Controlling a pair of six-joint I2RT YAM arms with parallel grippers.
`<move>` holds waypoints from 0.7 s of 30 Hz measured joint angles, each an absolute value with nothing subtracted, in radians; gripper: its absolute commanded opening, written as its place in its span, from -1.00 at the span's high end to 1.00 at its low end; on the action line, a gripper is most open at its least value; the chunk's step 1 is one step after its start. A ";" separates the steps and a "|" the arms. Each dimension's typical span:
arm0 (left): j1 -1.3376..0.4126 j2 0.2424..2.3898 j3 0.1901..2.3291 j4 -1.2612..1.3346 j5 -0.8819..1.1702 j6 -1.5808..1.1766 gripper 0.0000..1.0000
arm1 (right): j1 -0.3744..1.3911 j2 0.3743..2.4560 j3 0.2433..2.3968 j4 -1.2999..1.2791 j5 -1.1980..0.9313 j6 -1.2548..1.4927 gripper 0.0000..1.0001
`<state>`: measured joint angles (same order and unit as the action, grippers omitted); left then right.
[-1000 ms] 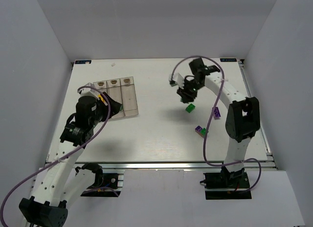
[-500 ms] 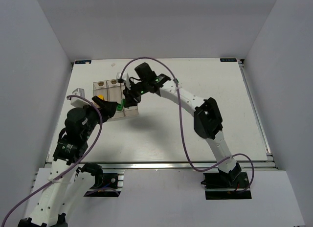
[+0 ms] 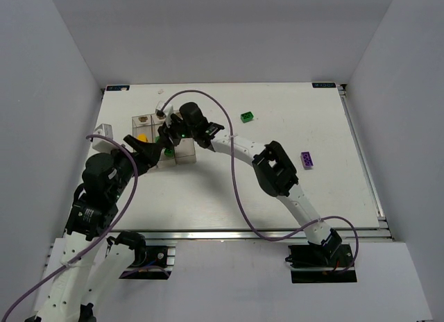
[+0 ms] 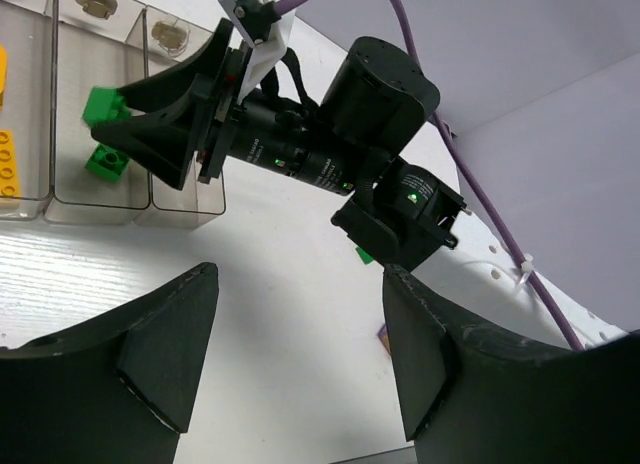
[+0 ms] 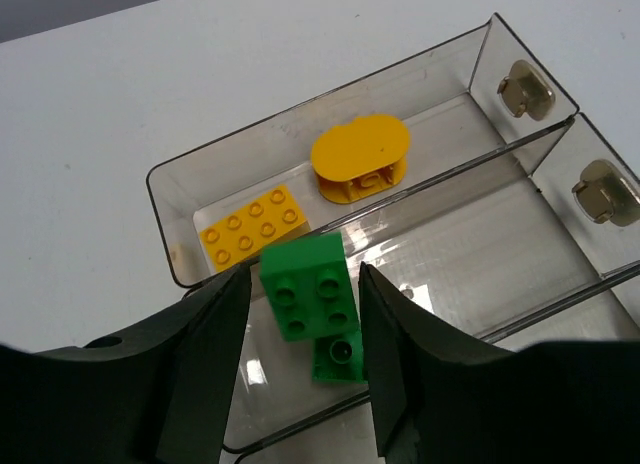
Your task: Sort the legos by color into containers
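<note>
The clear containers (image 3: 186, 161) lie at the table's left. My right gripper (image 5: 303, 276) hovers over the middle bin (image 5: 480, 254), jaws open. A green lego (image 5: 310, 284) hangs loose between them, with a gap on each side. A second green lego (image 5: 340, 359) lies on that bin's floor. In the outer bin rest a yellow studded brick (image 5: 253, 227) and a yellow oval piece (image 5: 360, 156). My left gripper (image 4: 300, 284) stands open and empty over bare table just off the tray's near end. It faces the right gripper (image 4: 110, 124). Another green lego (image 3: 246, 116) and a purple one (image 3: 306, 159) lie on the table.
The right arm (image 3: 236, 150) reaches across the table's middle from the right base. Its purple cable (image 3: 232, 176) loops above the table. Beige tabs (image 5: 525, 89) mark the bins' far ends. White walls close in the left, right and back.
The right arm has swung left across the table to the tray with a green lego, and its jaws have spread off it. The left gripper has risen and edged to the left.
</note>
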<state>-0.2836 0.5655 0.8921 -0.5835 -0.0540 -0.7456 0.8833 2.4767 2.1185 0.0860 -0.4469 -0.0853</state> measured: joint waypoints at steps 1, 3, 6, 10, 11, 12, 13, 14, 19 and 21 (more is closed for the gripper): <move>-0.284 0.570 0.896 -0.583 -0.047 -0.746 -0.50 | 0.883 2.479 2.119 0.094 -0.439 -0.080 -0.16; -0.284 0.582 0.899 -0.581 -0.025 -0.748 -0.37 | 0.881 2.480 2.119 0.110 -0.428 -0.074 -0.18; -0.284 0.616 0.896 -0.555 0.031 -0.755 -0.05 | 0.873 2.479 2.119 0.139 -0.425 -0.057 -0.09; -0.284 0.700 0.888 -0.479 0.130 -0.762 0.40 | 0.830 2.453 2.102 0.133 -0.424 -0.002 0.69; -0.284 0.725 0.887 -0.459 0.153 -0.764 0.46 | 0.811 2.433 2.087 0.124 -0.424 0.011 0.86; -0.284 0.753 0.886 -0.437 0.176 -0.763 0.50 | 0.787 2.407 2.068 0.109 -0.423 0.032 1.00; -0.287 0.793 0.886 -0.416 0.203 -0.762 0.50 | 0.757 2.374 2.048 0.097 -0.421 0.047 1.00; -0.290 0.832 0.886 -0.395 0.229 -0.760 0.51 | 0.725 2.332 2.012 0.083 -0.417 0.056 1.00; -0.344 1.137 0.960 -0.350 0.334 -0.735 -0.15 | 0.519 2.049 1.787 -0.037 -0.414 0.024 0.92; -0.395 1.281 1.021 -0.345 0.347 -0.725 -0.40 | 0.422 1.950 1.719 -0.113 -0.419 -0.016 0.25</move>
